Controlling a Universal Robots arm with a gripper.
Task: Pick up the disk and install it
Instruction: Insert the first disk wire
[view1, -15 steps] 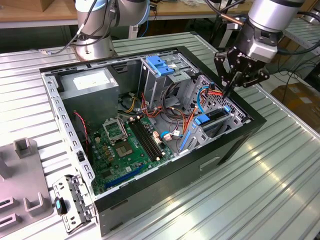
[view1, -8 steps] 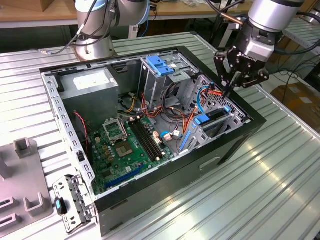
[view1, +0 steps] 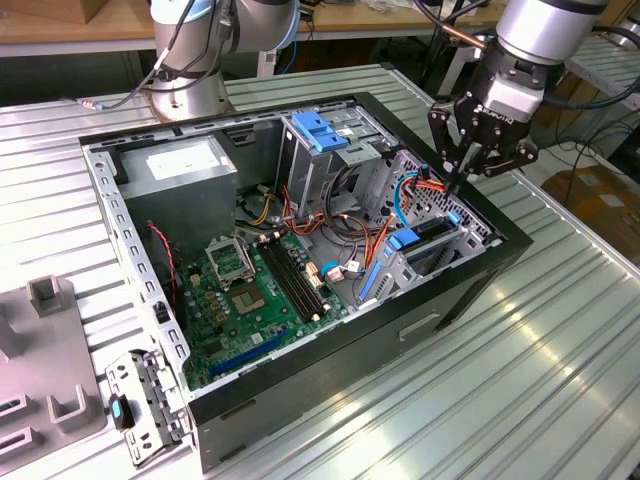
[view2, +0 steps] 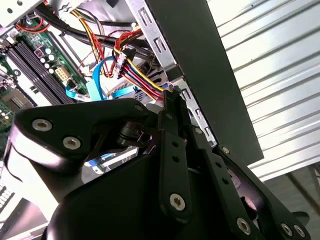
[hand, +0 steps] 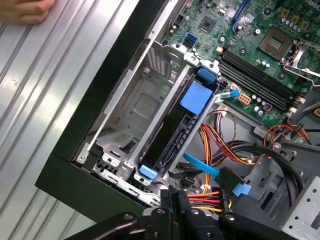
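Black gripper (hand: 175, 200) links fill the near edge of the first wrist view, fingers closed on a power cable connector, hanging over the corner of the open computer case (view1: 470, 290). Just beyond the fingertips lies the disk (hand: 175, 131), seated on edge in the drive cage (hand: 135, 105) (its blue rail ends showing at both tips). Its long axis runs away from the gripper toward the motherboard (hand: 250, 55), parallel to the case wall. Orange and yellow power wires (hand: 215, 197) sit just beside the fingertips.
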